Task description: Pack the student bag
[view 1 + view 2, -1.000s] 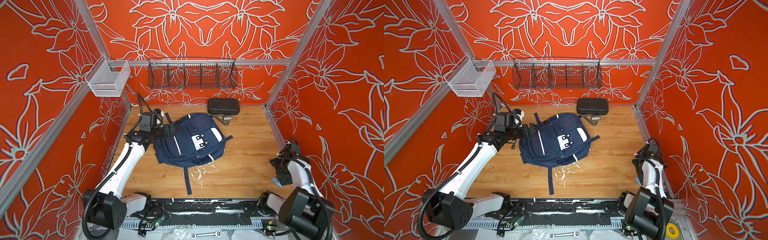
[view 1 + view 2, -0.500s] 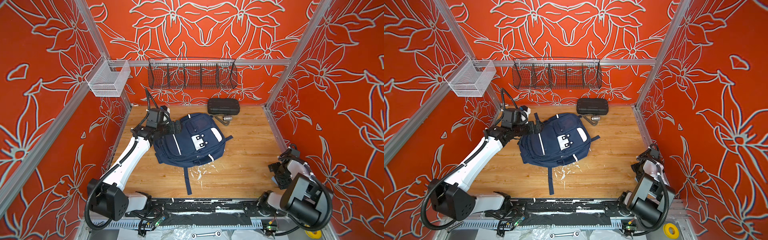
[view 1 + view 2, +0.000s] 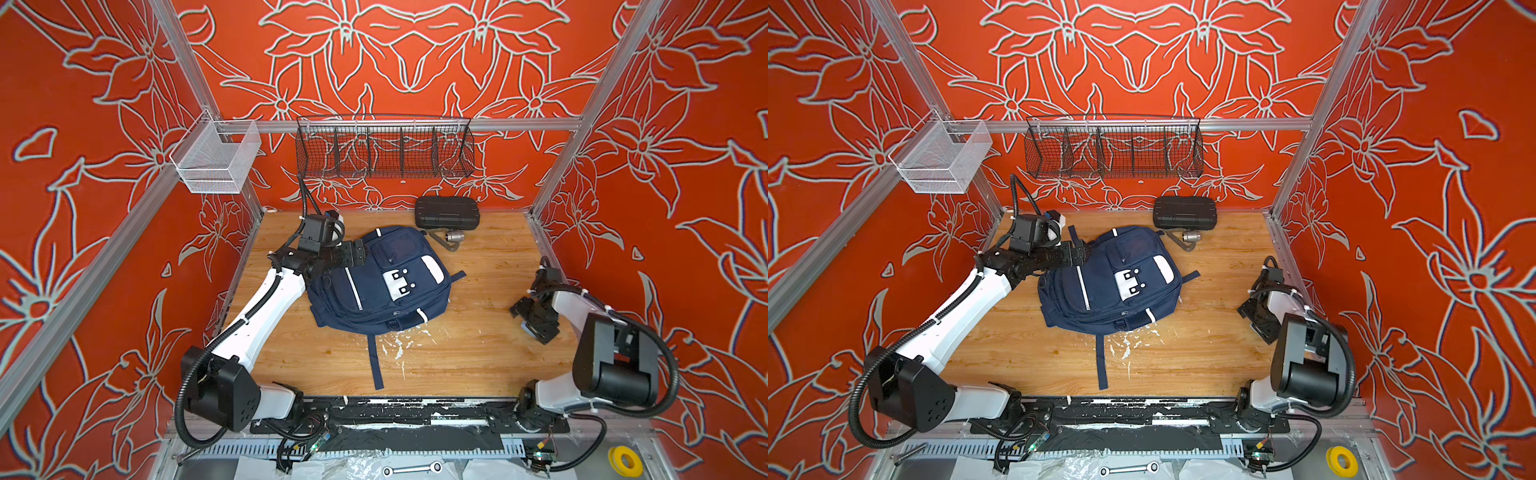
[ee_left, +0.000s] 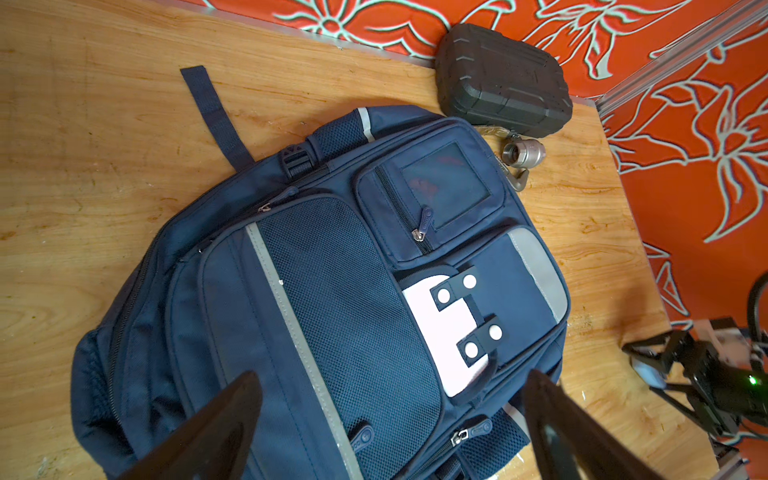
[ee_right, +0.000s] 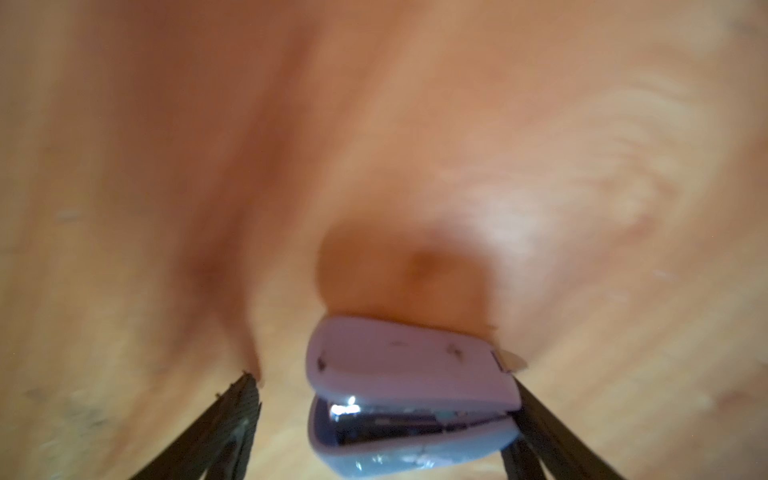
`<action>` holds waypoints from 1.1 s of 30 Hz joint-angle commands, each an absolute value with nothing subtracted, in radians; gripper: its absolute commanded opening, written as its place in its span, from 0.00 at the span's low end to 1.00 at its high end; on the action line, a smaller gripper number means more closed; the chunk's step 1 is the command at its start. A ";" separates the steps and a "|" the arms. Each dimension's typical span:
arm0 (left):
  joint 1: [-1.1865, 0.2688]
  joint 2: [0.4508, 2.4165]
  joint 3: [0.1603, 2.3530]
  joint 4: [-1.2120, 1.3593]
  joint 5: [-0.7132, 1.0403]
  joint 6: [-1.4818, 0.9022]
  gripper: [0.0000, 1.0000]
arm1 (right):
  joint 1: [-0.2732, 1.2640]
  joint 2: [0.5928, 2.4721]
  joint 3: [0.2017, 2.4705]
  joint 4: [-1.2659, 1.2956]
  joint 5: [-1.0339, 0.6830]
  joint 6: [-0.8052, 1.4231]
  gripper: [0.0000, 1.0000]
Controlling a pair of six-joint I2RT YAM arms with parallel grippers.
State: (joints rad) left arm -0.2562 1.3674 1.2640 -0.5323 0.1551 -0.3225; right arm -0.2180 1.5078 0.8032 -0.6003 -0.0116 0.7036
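The student bag point(image 3: 382, 282) lies flat on the wooden table point(image 3: 478, 353), a little left of centre with its front pockets facing up. One loose strap trails toward the near edge. Every zip that shows in the left wrist view looks closed, so nothing can go in yet.

The left gripper point(image 4: 392, 376) hangs over the bag's far-left edge with its jaws wide apart and holding nothing. That looks like a spot chosen to go for a zip pull point(image 4: 264, 206) or pin the fabric down.

Over on the right, well apart from the bag, the right gripper point(image 5: 382, 384) sits low over the table, straddling a lilac stapler point(image 5: 407, 365). One finger is against the stapler's end and the other stands clear of it with a gap showing, so the jaws are apart and not clamped. The view is blurred, and I cannot tell whether the stapler rests on the wood.

At the far side, a black case point(image 3: 446, 212) and a metal fitting point(image 3: 455, 237) wait just beside the bag's top, probably next in line. My read: packing has barely begun.
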 commanded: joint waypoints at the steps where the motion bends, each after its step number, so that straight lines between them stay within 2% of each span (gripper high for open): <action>1: -0.263 1.348 1.255 -0.545 0.131 -0.326 0.97 | -0.141 1.581 0.853 -0.435 -0.187 0.658 0.89; 8: -0.262 1.298 1.213 -0.534 0.105 -0.313 0.97 | -0.079 1.608 1.010 -0.551 -0.357 0.588 0.87; 12: -0.263 1.286 1.194 -0.522 0.107 -0.305 0.97 | -0.043 1.575 1.127 -0.748 -0.232 0.495 0.89; 17: -0.262 1.275 1.187 -0.512 0.114 -0.274 0.97 | -0.044 1.566 1.205 -0.890 -0.003 0.250 0.91; 20: -0.262 1.273 1.204 -0.529 0.109 -0.251 0.97 | -0.061 1.622 1.224 -0.944 0.057 0.244 0.92; 27: -0.261 1.239 1.201 -0.568 0.079 -0.244 0.97 | -0.071 1.694 1.176 -0.785 0.017 0.304 0.82; 33: -0.259 1.202 1.165 -0.560 0.096 -0.262 0.97 | -0.071 1.775 1.200 -0.730 0.001 0.272 0.75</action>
State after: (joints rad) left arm -0.2565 1.2301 1.1866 -0.5491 0.0906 -0.2623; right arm -0.0700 1.7477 1.1828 -0.7620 -0.0013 0.2897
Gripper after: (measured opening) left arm 0.975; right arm 0.755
